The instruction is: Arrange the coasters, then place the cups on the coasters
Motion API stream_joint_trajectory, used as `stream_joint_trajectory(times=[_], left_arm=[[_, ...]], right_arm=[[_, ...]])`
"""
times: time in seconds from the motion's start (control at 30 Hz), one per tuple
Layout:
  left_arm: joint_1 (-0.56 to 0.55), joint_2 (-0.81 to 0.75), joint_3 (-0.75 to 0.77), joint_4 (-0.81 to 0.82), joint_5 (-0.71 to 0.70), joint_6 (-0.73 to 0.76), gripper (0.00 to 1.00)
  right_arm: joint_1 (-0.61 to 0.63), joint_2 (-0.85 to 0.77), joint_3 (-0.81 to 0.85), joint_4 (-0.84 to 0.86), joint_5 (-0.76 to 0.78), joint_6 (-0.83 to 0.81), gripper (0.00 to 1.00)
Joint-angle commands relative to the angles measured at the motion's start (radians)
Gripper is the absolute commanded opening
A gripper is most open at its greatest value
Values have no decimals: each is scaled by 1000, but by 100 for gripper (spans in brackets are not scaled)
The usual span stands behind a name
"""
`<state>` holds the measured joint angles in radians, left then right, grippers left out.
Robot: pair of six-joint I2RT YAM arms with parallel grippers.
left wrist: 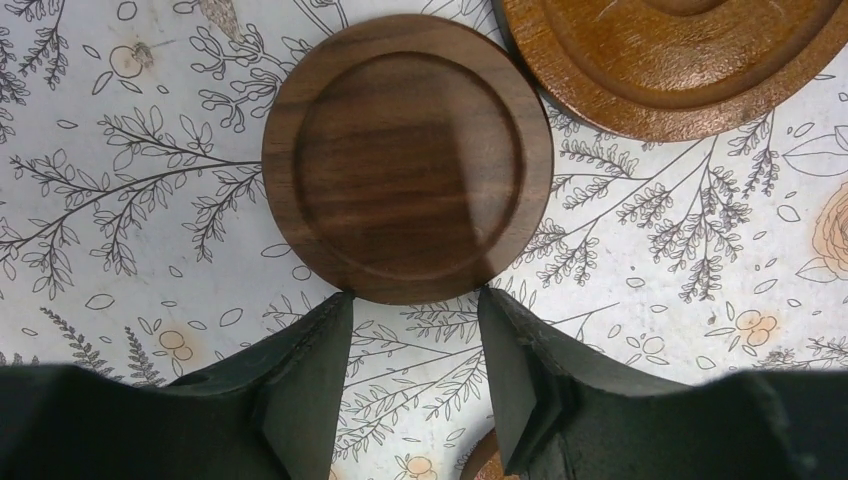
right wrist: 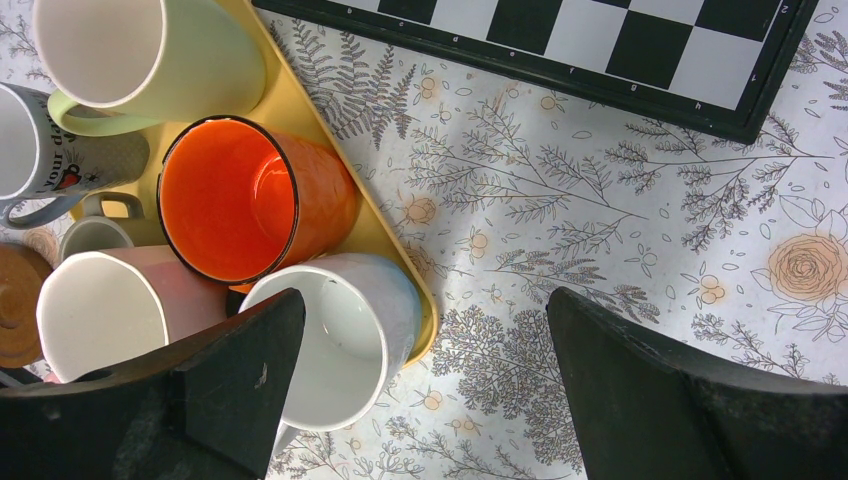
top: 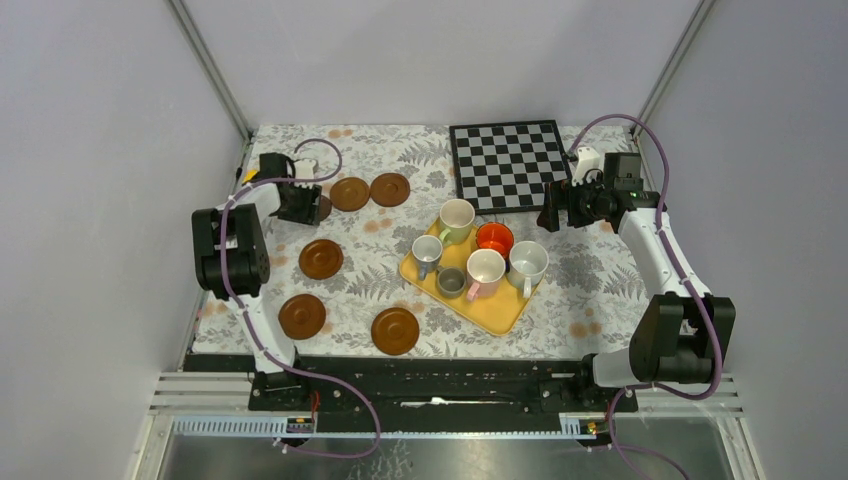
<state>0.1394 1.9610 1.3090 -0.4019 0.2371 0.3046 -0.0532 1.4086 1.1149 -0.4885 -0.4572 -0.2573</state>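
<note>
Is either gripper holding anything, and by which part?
Nothing. The left gripper, jaws parted, sits at the rim of a dark coaster; the right gripper gapes empty.

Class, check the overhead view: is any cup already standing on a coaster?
No, all six cups stand on the yellow tray, apart from the coasters.

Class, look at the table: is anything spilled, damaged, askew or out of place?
Nothing looks spilled or broken. The yellow tray lies at a slant, and a chessboard, no part of the job, sits at the far side.
</note>
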Motion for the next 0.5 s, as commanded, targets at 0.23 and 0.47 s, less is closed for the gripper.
stream_joint_trajectory(times=[0.23, 0.47], left_arm=[[-21, 56, 46, 29, 2, -13, 52], [-23, 70, 83, 29, 1, -28, 52]], right_arm=[[-4, -18, 2, -9, -10, -8, 98], [-4, -20, 0, -7, -10, -8, 98]])
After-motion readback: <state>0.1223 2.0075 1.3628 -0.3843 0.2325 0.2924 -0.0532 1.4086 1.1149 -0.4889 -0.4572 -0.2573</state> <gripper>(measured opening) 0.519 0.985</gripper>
